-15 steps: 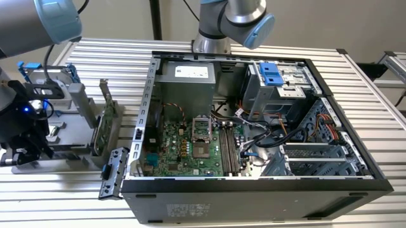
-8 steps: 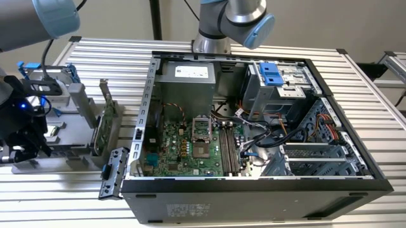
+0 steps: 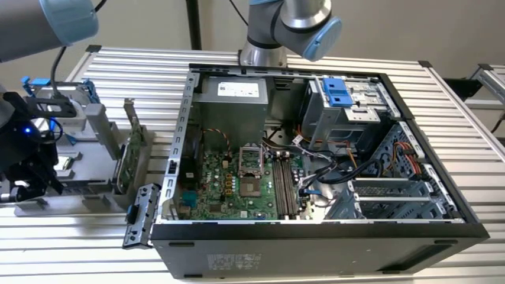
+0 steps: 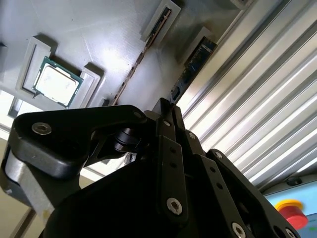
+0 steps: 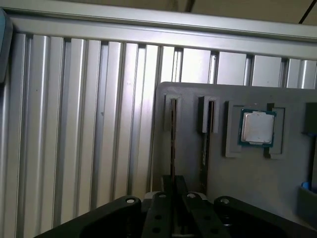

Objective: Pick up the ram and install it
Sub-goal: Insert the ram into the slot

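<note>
Two thin dark circuit-board sticks stand on edge in narrow slots of the grey moulded tray [image 5: 277, 198]. You want the outer one, the ram [image 5: 173, 134]. It sits in the slot just beside the tray's edge, near a corner. The second stick [image 5: 205, 144] stands between it and the silver square processor chip [image 5: 257, 126].

Your black linkage gripper [image 5: 174, 186] is lined up with the ram in both wrist views and is very close to it. You cannot tell whether the claw is apart or clamped on the stick, or whether it touches the stick at all.

In the exterior view the tray lies at the edge of the slatted aluminium tabletop [image 3: 442, 118], on the exterior view's left. The open black computer case [image 3: 316, 248] stands mid-tabletop, apart from the tray. Inside it, the long memory slots [image 3: 285, 183] lie on the green motherboard [image 3: 229, 183]. The ram is in the tray, so it is not installed yet.

Handling, as a judgement:
- **Weight and stiffness:** the ram looks very light, stiff along its length and thin across.
- **Fragility:** it is likely fragile at the chips and along the contact edge down in the slot.
- **Slipping:** the flat faces are probably smooth, so a light pinch could let it pivot or slide.
- **Where to hold:** take it across the two flat faces, high on the exposed upper edge and about mid-length, clear of the contact edge.
- **Squeeze:** use a moderate squeeze only and keep the stick upright, since a tilt in the slot could bind it.
</note>
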Tool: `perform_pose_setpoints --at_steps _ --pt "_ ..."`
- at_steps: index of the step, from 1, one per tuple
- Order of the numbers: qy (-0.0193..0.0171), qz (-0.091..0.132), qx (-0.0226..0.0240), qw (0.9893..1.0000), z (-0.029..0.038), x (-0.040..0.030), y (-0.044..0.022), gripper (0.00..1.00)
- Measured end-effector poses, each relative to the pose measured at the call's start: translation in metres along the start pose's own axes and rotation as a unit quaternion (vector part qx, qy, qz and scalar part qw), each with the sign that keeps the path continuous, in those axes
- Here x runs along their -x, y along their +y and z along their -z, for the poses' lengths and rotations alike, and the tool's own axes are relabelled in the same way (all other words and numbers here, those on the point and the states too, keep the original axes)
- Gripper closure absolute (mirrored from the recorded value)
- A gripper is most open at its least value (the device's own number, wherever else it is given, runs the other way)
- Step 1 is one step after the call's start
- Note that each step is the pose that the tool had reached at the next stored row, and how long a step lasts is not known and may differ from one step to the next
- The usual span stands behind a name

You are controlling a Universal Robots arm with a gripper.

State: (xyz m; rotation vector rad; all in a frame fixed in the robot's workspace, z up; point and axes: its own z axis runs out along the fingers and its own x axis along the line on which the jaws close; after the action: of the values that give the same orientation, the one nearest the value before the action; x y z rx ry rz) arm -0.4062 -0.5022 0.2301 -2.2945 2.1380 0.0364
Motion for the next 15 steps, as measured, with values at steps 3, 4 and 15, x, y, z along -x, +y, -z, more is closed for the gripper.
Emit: perform_pose_setpoints --at_steps 3,4,15 --pt "0.0000 0.000 0.0000 1.0000 0.0002 0.0000 0.0000 1.00" --pt "0.0001 0.000 0.0002 1.0000 0.0009 0.0000 0.0000 1.00" --pt "0.0000 0.000 0.0001 1.0000 0.0144 0.0003 0.0002 1.00"
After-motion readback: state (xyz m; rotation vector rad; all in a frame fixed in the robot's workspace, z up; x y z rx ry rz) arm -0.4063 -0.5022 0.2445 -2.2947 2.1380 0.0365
